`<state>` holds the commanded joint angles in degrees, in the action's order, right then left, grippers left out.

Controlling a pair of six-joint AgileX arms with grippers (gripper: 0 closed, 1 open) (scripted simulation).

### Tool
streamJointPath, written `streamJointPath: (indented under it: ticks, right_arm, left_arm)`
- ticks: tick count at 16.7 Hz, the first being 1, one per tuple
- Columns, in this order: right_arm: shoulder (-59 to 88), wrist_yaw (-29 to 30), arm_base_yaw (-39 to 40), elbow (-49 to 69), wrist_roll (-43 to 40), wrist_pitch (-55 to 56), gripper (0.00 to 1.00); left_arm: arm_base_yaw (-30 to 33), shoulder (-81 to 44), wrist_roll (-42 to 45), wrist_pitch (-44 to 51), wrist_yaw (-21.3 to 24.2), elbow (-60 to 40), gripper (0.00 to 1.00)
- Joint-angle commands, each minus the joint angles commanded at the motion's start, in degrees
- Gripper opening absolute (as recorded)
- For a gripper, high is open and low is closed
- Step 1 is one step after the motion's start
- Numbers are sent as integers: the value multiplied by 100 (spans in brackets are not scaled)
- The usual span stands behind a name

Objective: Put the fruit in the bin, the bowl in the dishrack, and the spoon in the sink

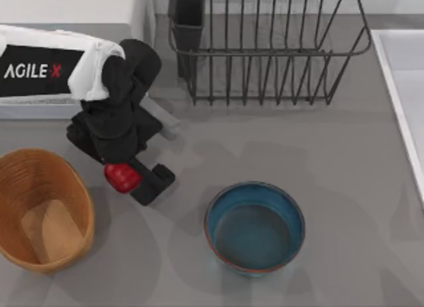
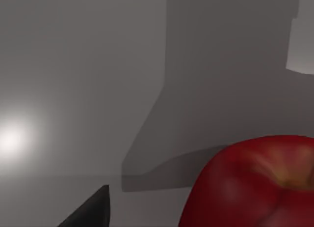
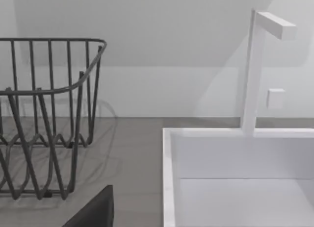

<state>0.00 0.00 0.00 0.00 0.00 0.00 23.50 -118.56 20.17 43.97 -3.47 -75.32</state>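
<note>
The small glossy red fruit [image 1: 121, 178] sits between the open fingers of the left tool [image 1: 136, 181], on the grey worktop [image 1: 331, 174] just beside the tan woven wicker bin [image 1: 40, 217], seemingly about to be grasped. The blue-teal glazed bowl [image 1: 254, 227] waits nearby.

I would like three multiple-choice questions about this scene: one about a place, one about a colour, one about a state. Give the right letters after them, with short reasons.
1. Where is the bowl?
A. inside the dishrack
B. on the table
C. in the sink

2. What colour is the fruit?
A. red
B. green
C. yellow

3. What is in the bin?
A. the fruit
B. the bowl
C. nothing

Answers:
1 B: the bowl stands on the grey surface, in front of the rack.
2 A: it is glossy red, also in the left wrist view.
3 C: its woven bottom is bare; the left gripper is open around the fruit beside it.
</note>
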Motion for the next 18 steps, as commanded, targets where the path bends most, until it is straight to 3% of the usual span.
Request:
streamJointPath:
  ticks: [1,14,18]
  right_arm:
    - [0,0,0,0,0,0,100]
    - [0,0,0,0,0,0,100]
    - [0,0,0,0,0,0,100]
  left_arm:
    - [0,0,0,0,0,0,100]
    - [0,0,0,0,0,0,2]
    - [0,0,0,0,0,0,0]
